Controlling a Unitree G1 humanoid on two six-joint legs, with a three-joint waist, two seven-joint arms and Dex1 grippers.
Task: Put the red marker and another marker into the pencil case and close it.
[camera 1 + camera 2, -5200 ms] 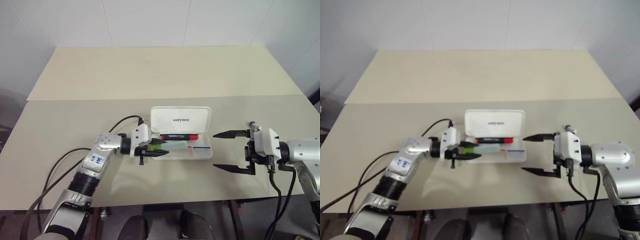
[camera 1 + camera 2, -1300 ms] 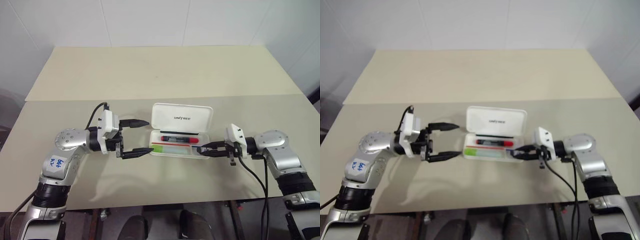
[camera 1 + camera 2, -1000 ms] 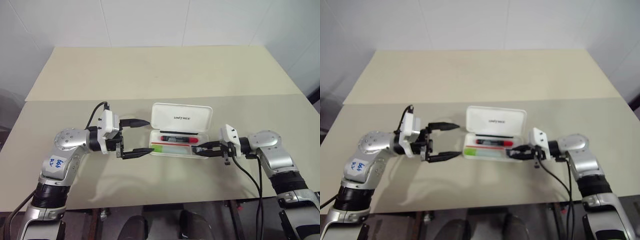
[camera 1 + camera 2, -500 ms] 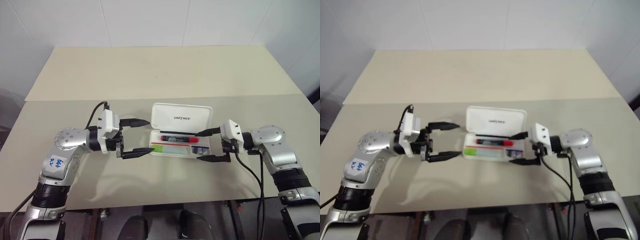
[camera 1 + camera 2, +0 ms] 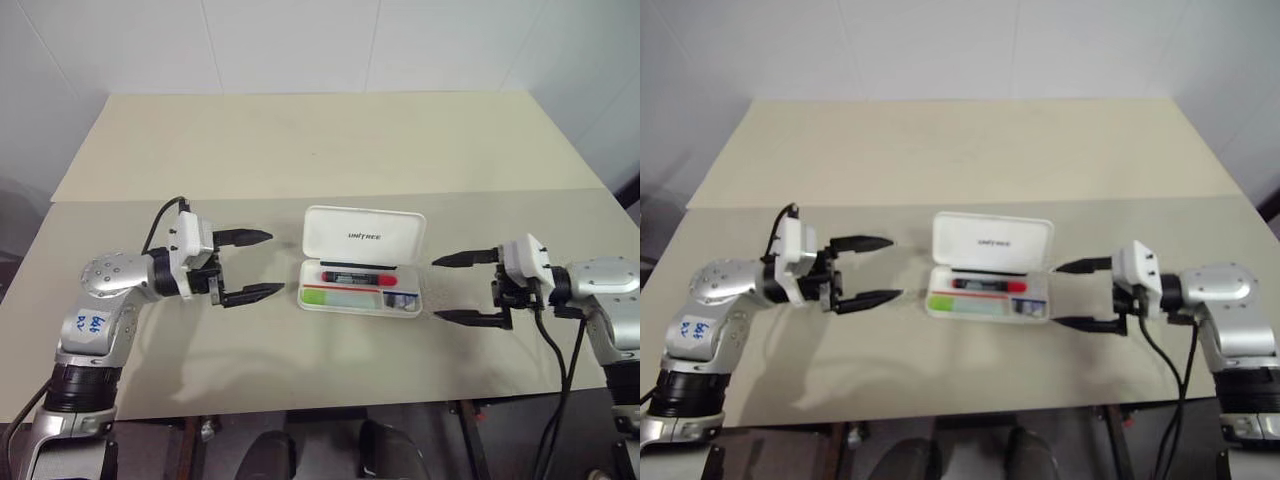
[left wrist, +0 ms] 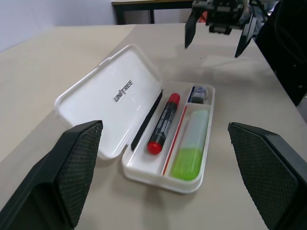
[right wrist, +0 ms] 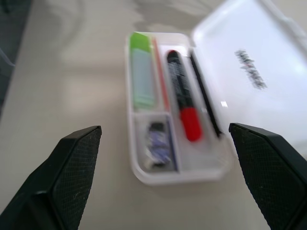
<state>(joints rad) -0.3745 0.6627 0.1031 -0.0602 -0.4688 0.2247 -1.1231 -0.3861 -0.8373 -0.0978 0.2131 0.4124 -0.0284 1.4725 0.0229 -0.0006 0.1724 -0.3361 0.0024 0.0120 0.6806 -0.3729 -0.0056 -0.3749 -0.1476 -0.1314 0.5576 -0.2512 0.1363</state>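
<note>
Both our pincers have drawn back from the pencil case (image 5: 361, 262) since half a second ago: the left pincer (image 5: 249, 266) now sits farther out at its 9 o'clock side and the right pincer (image 5: 462, 288) at its 3 o'clock side, each wide open and holding nothing. We judge they stand apart to leave room around the upright lid, because the red marker (image 6: 163, 122) and another marker (image 6: 190, 152) already lie inside the case on the surface (image 5: 300, 150), so only closing remains.
</note>
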